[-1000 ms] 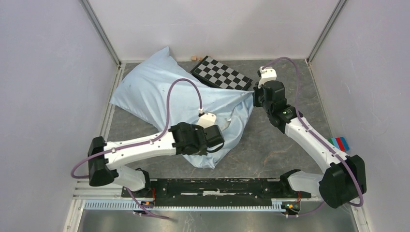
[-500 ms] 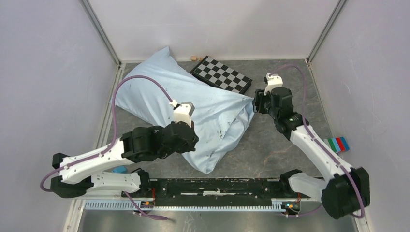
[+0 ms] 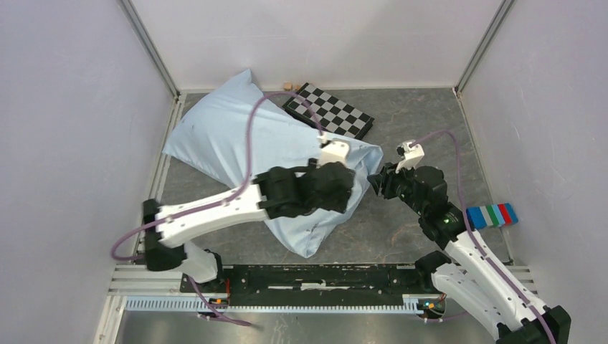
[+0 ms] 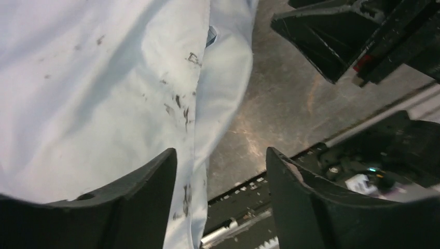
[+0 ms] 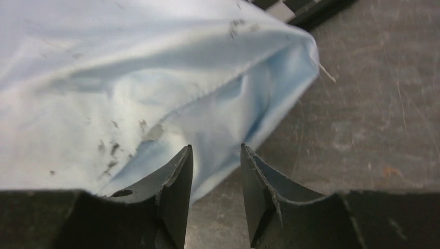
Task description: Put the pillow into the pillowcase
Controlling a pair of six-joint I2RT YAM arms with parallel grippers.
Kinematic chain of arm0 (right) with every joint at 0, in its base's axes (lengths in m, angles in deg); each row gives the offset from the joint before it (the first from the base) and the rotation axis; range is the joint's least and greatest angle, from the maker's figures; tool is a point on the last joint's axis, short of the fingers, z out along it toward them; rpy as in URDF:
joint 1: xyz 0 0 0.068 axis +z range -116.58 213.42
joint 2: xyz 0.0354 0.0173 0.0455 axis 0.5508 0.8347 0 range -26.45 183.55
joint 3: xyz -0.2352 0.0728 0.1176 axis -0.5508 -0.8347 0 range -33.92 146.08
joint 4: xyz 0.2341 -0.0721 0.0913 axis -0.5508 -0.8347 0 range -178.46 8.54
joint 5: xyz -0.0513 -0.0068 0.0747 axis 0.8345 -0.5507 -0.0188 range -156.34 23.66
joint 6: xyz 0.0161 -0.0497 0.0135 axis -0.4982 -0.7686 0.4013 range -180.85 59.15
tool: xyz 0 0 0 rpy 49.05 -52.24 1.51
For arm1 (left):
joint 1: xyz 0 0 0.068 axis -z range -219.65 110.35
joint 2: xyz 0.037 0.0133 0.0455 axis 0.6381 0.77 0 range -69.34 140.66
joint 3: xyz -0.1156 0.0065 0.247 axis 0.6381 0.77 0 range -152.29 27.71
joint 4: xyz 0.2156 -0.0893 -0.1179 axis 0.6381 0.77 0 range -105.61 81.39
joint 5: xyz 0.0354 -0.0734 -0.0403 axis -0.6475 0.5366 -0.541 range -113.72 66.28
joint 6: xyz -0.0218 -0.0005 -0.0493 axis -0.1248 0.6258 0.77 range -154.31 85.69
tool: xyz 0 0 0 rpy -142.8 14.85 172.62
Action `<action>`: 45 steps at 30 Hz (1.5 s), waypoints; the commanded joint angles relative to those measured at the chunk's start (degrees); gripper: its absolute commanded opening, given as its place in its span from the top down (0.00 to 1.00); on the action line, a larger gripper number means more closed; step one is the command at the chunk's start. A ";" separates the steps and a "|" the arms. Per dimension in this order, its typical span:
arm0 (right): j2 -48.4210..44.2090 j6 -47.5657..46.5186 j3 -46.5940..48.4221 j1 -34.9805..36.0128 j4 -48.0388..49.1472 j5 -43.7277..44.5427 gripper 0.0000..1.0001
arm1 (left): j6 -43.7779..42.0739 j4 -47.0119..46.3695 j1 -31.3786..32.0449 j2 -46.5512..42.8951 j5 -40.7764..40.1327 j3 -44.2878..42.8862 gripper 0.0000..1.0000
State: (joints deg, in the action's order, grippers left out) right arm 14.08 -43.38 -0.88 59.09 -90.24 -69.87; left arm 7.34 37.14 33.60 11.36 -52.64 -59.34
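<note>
Grey worktop (image 3: pixel 430 107), white walls (image 3: pixel 323 36). Pillowcase (image 3: pixel 229 136) pale blue, plump, smudged, rear-left corner. L gripper (image 4: pixel 220 153), R gripper (image 5: pixel 216 148): jaws apart, gripping nothing.

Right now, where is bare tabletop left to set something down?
Widest: the back right corner, between the checkerboard panel and the right wall. A smaller strip lies between the pillowcase and the front rail. Crowded: the centre, where the left gripper and right gripper flank the pillowcase's right edge.

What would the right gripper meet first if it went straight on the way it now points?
Most likely the pillowcase: its light-blue edge lies directly ahead of the open right gripper. How much gap remains is unclear.
</note>
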 commanded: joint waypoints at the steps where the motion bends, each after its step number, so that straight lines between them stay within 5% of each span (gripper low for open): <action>1: -2.06 4.87 -2.16 0.26 -2.90 7.03 0.56 | -6.54 5.29 0.27 13.56 -4.42 -9.70 0.27; 6: -9.09 8.02 -5.39 0.28 -5.33 12.50 0.56 | -8.30 10.44 -0.07 24.89 -15.42 -15.43 0.20; 14: -13.05 9.81 -7.90 0.26 -4.95 9.16 0.56 | -8.75 10.39 -3.79 32.63 -23.86 -15.80 0.24; 17: -12.85 9.44 -8.40 0.21 -2.77 5.35 0.56 | -10.29 8.41 -4.58 33.01 -25.22 -15.27 0.36; 21: -10.77 10.51 -8.60 0.44 0.25 -1.52 0.57 | -11.10 8.20 -5.42 32.16 -25.33 -15.96 0.75; 27: -9.21 14.31 -8.24 3.08 4.10 -4.29 0.56 | -11.40 7.60 -5.47 27.34 -21.92 -15.64 0.94; 34: -2.15 16.10 -6.43 11.89 7.00 5.18 0.36 | -11.59 7.09 -5.43 23.47 -16.15 -17.38 0.96; 45: 3.96 15.73 -4.03 12.55 8.25 14.19 0.25 | -12.25 8.25 -5.63 19.61 -11.01 -20.96 0.96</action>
State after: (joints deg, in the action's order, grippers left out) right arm 17.23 -28.10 -7.77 71.24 -85.36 -59.88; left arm -2.56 46.04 28.29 33.92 -65.58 -77.74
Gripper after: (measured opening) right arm 0.738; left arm 0.047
